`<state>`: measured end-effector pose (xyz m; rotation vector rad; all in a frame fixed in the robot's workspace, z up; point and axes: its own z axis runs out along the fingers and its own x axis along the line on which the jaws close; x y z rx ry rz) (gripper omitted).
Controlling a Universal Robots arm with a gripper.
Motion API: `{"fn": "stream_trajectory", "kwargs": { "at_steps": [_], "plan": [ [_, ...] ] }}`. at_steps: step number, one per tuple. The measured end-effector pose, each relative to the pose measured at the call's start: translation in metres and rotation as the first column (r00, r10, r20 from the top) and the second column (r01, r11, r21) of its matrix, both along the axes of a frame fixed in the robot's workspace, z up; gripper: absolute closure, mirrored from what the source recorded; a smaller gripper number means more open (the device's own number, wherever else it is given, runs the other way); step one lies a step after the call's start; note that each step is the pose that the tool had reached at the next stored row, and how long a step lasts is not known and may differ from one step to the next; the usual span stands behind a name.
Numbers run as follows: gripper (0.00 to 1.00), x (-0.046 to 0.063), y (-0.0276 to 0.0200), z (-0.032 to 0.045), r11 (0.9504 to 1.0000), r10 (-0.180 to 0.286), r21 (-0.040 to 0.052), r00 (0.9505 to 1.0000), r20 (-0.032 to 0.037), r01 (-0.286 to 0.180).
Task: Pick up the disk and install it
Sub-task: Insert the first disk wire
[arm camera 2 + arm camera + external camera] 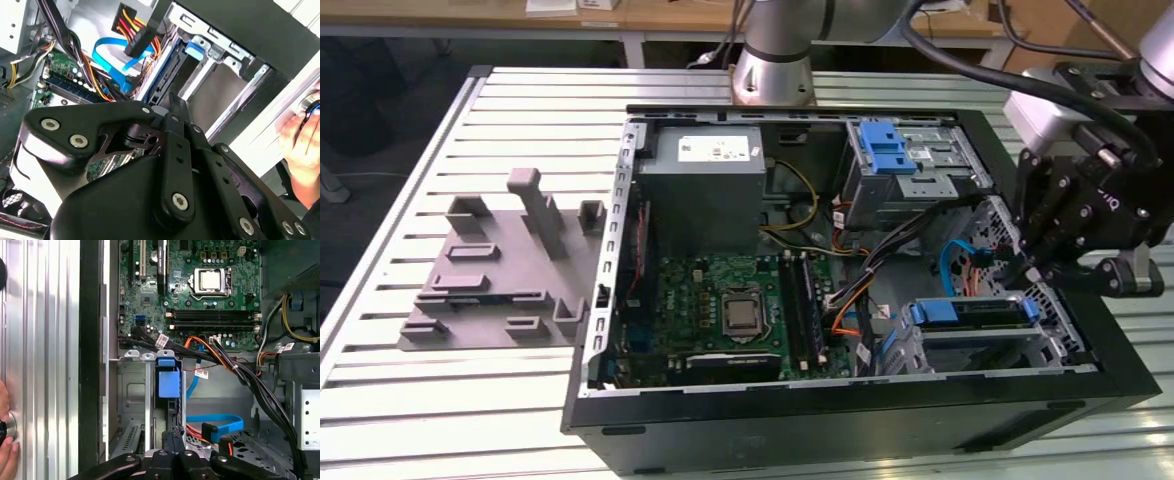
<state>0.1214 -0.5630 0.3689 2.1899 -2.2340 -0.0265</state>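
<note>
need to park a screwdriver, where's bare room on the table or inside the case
Bare slatted table lies on the near side of the grey fixture and beyond it, at the exterior view's left of the computer case. Inside the case it is crowded: cables run between the motherboard and the drive cage, where the gripper hangs.

Exterior view overlooks the case (854,425); both wrist views look inside.

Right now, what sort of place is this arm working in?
Probably a robotics lab bench set up for PC assembly: an open desktop computer case with its motherboard exposed lies on a slatted aluminium table, with a grey fixture block beside it and wooden workbenches behind.
</note>
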Motion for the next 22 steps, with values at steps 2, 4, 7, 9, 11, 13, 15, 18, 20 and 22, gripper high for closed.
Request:
{"fn": "stream_trajectory", "kwargs": {
  "at_steps": [2, 4, 7, 9, 11, 13, 15, 18, 20, 22],
  "plan": [
    [0.89, 0.003, 0.0018, 0.0000, 1.0000, 0.000, 0.0000, 1.0000, 0.0000, 0.000],
    [0.89, 0.005, 0.0038, 0.0000, 1.0000, 0.000, 0.0000, 1.0000, 0.0000, 0.000],
    [0.89, 0.009, 0.0072, 0.0001, 1.0000, 0.000, -0.0002, 1.0000, 0.0000, 0.000],
    [0.89, 0.012, 0.0097, 0.0000, 1.0000, 0.000, -0.0001, 1.0000, 0.0000, 0.000],
    [0.89, 0.015, 0.0121, 0.0000, 1.0000, 0.000, 0.0000, 1.0000, 0.0000, 0.000],
    [0.89, 0.017, 0.0144, 0.0000, 1.0000, 0.000, 0.0000, 1.0000, 0.0000, 0.000],
    [0.89, 0.020, 0.0169, 0.0000, 1.0000, 0.000, 0.0000, 1.0000, 0.0000, 0.000],
    [0.89, 0.022, 0.0216, 0.0000, 1.0000, 0.000, -0.0001, 1.0000, 0.0000, 0.000],
    [0.89, 0.023, 0.0241, 0.0000, 1.0000, -0.005, -0.0001, 1.0000, 0.0000, 0.005],
    [0.89, 0.023, 0.0248, -0.0002, 0.9998, -0.020, 0.0001, 0.9998, 0.0000, 0.020]
  ]
}}
